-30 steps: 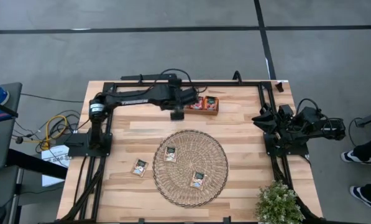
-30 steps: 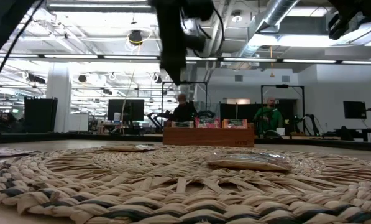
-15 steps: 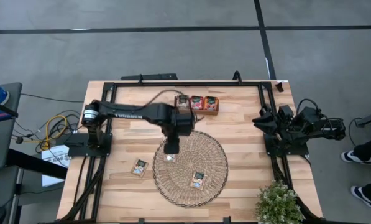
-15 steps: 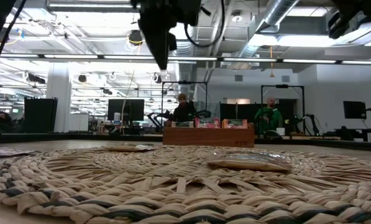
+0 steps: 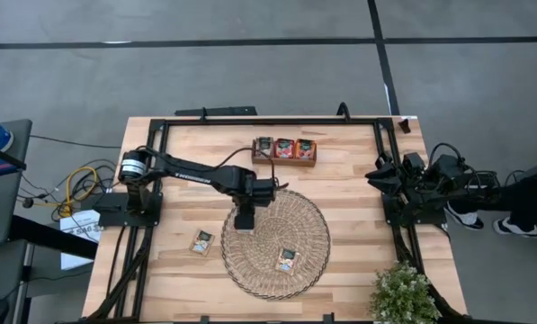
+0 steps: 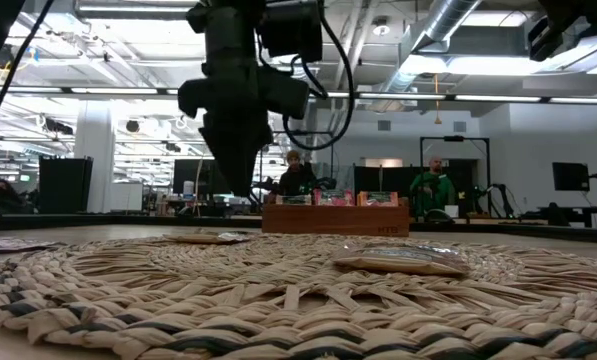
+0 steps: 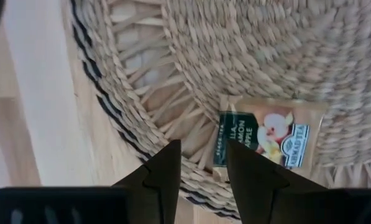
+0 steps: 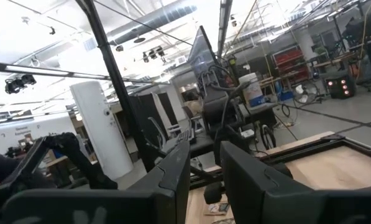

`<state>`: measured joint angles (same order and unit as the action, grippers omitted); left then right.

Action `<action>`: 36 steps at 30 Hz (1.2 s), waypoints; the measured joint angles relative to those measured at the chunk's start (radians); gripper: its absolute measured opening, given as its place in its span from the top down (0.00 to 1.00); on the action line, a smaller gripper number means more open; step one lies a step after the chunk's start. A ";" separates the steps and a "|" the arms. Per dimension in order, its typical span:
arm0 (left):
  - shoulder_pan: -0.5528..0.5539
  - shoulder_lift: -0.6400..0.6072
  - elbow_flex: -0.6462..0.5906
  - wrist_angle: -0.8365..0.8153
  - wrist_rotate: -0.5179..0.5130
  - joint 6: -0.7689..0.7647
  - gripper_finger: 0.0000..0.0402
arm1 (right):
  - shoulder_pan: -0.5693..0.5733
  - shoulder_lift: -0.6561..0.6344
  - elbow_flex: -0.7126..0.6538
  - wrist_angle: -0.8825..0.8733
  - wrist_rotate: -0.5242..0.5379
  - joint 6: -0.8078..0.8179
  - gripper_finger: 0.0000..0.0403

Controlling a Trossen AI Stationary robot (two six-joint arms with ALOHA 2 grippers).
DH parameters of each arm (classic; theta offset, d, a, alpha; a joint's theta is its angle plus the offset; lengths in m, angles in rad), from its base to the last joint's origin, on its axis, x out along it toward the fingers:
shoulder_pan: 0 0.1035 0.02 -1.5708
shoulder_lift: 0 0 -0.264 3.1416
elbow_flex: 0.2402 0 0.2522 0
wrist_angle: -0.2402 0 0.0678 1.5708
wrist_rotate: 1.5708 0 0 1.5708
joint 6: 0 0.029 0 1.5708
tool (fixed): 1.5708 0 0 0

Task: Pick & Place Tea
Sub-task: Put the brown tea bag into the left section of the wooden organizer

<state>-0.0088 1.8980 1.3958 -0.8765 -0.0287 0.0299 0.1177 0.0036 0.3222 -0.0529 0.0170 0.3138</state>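
Cream tea sachet [image 7: 269, 141] lies flat on the woven mat [image 5: 286, 229] near its rim, green band end toward the mat's edge, long axis along the weave. Left gripper [image 7: 201, 174] hovers over it, jaws narrowly apart, empty; a second ago it was by the wooden tray [image 5: 285, 150]. Right gripper [image 8: 204, 171] parked at counter [image 5: 349, 171] edge, jaws slightly apart.

Left claw [image 5: 245, 219] above sachet [image 7: 265, 139] on mat [image 5: 290, 225]

The left arm reaches out over the woven mat [image 5: 277, 241], its left gripper [image 7: 201, 168] pointing down above the mat's edge, fingers apart. The right arm stays folded, well apart from the mat.
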 joint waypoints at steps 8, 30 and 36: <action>-0.005 0.000 -0.052 0.064 0.006 0.041 0.71 | 0.000 0.000 0.000 0.000 0.000 0.000 0.80; -0.047 0.000 -0.123 0.125 -0.081 0.069 0.71 | 0.000 0.000 0.000 0.000 0.000 0.000 0.80; -0.055 0.002 -0.123 0.139 -0.080 0.067 0.71 | 0.000 0.000 0.000 0.000 0.000 0.000 0.80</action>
<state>-0.0638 1.9002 1.2724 -0.7373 -0.1085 0.0967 0.1177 0.0032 0.3222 -0.0528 0.0174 0.3138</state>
